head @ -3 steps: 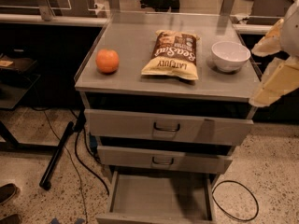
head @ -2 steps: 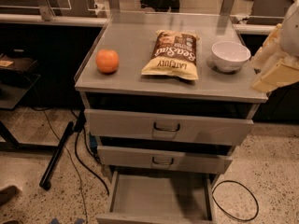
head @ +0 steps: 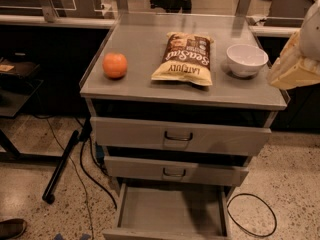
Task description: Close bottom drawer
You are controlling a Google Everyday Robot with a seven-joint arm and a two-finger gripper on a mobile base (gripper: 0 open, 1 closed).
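Observation:
The grey cabinet (head: 150, 84) has three drawers. The bottom drawer (head: 170, 211) is pulled far out toward me, its plain grey tray showing and its front at the lower edge of the view. The mid-sized drawer (head: 175, 171) and the top drawer (head: 180, 136) stand slightly out, each with a dark loop handle. My gripper (head: 292, 66), pale and cream coloured, hangs at the right edge of the view, level with the cabinet top and beside its right corner, well above the bottom drawer and touching nothing.
On the cabinet top lie an orange (head: 115, 65), a chip bag (head: 184, 59) and a white bowl (head: 246, 60). A black cable loop (head: 252, 216) lies on the floor at right, a dark pole (head: 62, 166) and cables at left, a shoe (head: 12, 228) at lower left.
My gripper has closed and otherwise stayed about where it was. The drawers and the things on top have not moved.

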